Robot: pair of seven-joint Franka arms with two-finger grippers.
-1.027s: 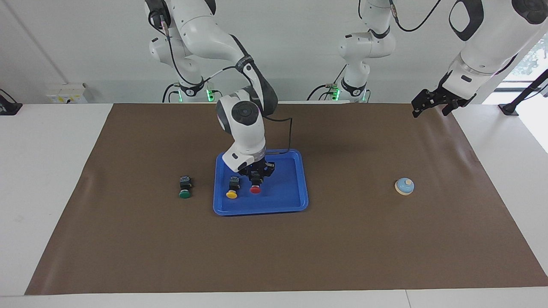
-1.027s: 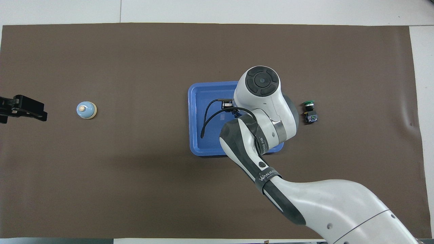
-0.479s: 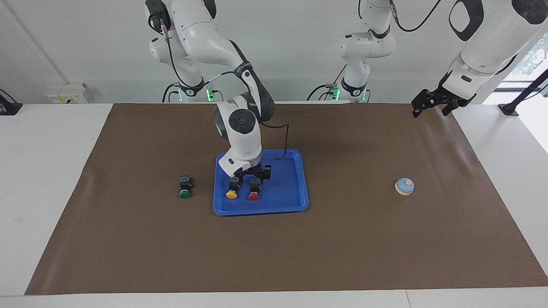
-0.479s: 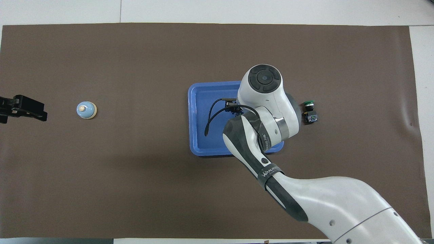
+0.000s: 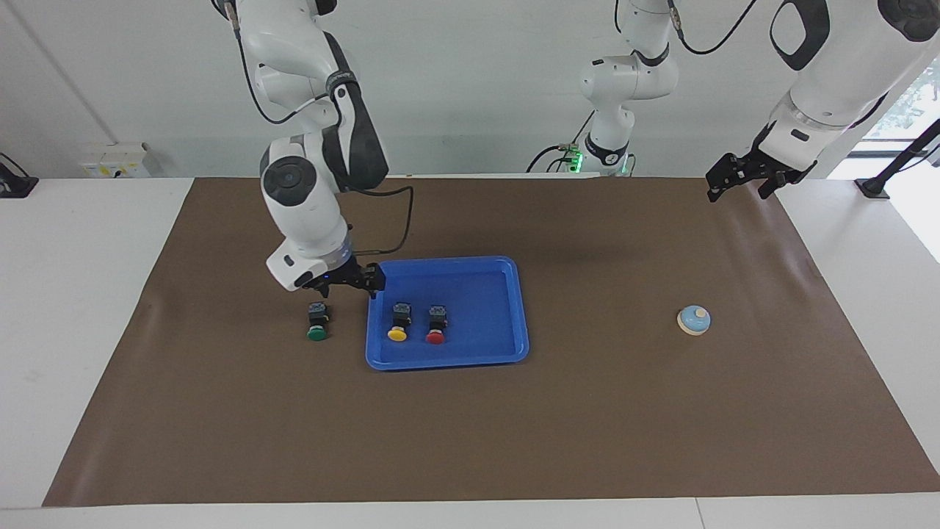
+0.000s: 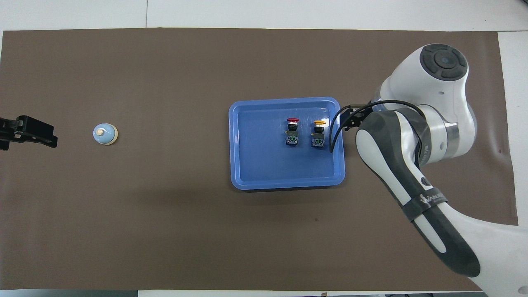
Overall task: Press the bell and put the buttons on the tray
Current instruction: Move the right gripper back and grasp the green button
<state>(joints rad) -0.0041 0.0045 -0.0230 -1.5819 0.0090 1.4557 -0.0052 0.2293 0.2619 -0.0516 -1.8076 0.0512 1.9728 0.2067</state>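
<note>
The right gripper (image 5: 345,281) hangs with its fingers spread wide and empty, just above the tray's (image 5: 514,308) rim at the right arm's end, with the green button (image 5: 317,322) lying on the mat below it, just outside the tray. Judged from here, a descent that clips the tray's raised rim could shove the tray and topple the yellow button (image 5: 399,321) and red button (image 5: 437,324), which lie side by side inside it. A skewed close could roll the green button away on its round cap. The brown mat (image 5: 220,411) around the tray gives open room. The bell (image 5: 694,320) stands well apart from the tray toward the left arm's end; the left gripper (image 5: 734,178) waits there, spread and empty.
</note>
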